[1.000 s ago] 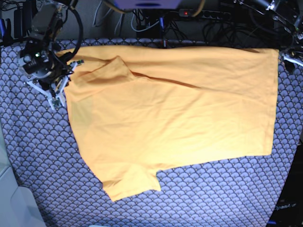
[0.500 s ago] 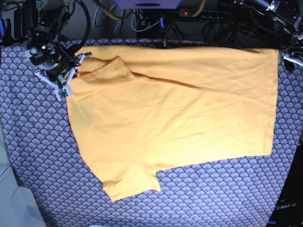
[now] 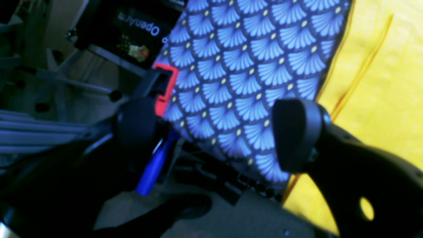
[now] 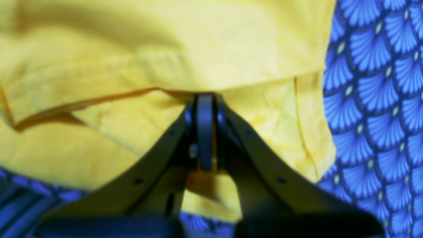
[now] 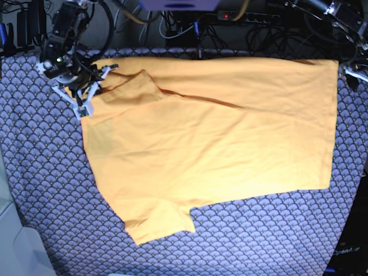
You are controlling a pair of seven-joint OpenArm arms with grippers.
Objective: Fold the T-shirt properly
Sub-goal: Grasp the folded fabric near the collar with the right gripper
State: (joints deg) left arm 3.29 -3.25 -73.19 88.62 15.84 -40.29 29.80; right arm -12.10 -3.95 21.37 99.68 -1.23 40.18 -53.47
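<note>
A large plain yellow-orange T-shirt [image 5: 213, 144] lies spread flat across a table cover [image 5: 270, 236] printed with blue-grey scallops. In the base view it lies sideways: its straight bottom hem runs down near the right edge of the cover, and its shoulders point toward the left edge. One short sleeve sticks out toward the front edge of the cover, left of the middle. The other sleeve is folded over onto the body near the far-left corner, leaving a raised crease that runs diagonally across the upper chest.

The right gripper [image 5: 91, 87] sits at that far-left corner, at the shoulder end of the shirt. Its wrist camera shows the two fingers [image 4: 205, 132] pressed tight together, pinching a yellow fabric edge of the T-shirt [image 4: 165, 49] just under an overlapping fold.

The left gripper [image 3: 214, 129] hangs past the far-right corner of the cover, close beside the shirt's hem corner. Its two dark fingers [image 3: 297, 132] stand wide apart with nothing between them, above the patterned cover [image 3: 238, 66] and its edge, with the yellow hem [image 3: 380, 82] just to one side. In the base view only a small piece of this arm shows at the right edge.
</note>
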